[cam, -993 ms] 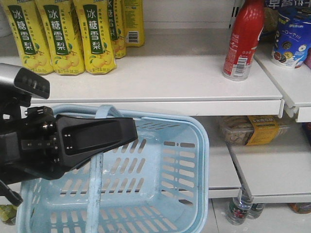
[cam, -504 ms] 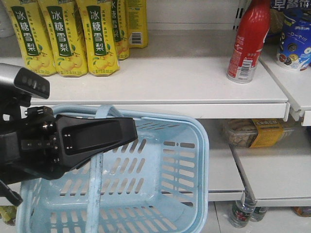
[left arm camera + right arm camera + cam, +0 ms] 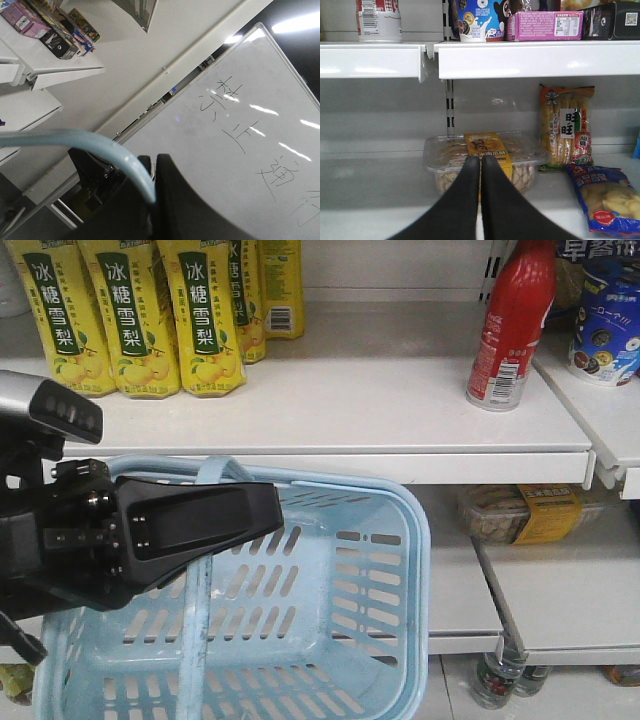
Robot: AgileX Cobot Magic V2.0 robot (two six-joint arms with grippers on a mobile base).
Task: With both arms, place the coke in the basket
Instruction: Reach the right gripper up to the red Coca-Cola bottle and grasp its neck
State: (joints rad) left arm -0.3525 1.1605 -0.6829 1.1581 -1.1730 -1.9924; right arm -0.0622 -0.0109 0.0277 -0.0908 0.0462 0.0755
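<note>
Coke can upright on upper shelf, outside basket hung by handle in clamped left end effector; right end effector empty, pinched shut, below; reach stage, apparently; next: raise, open around can.

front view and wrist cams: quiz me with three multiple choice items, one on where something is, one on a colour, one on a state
1. Where is the coke? A on the floor; B upright on the upper shelf; C lying on the lower shelf.
2. What colour is the basket? A light blue; B red; C yellow.
3. How is the right gripper? A wide open; B shut on the coke; C shut, empty.
Key: 1 B, it stands near that shelf's right end; 2 A, pale blue slotted walls; 3 C, its wrist view shows it closed on nothing.
</note>
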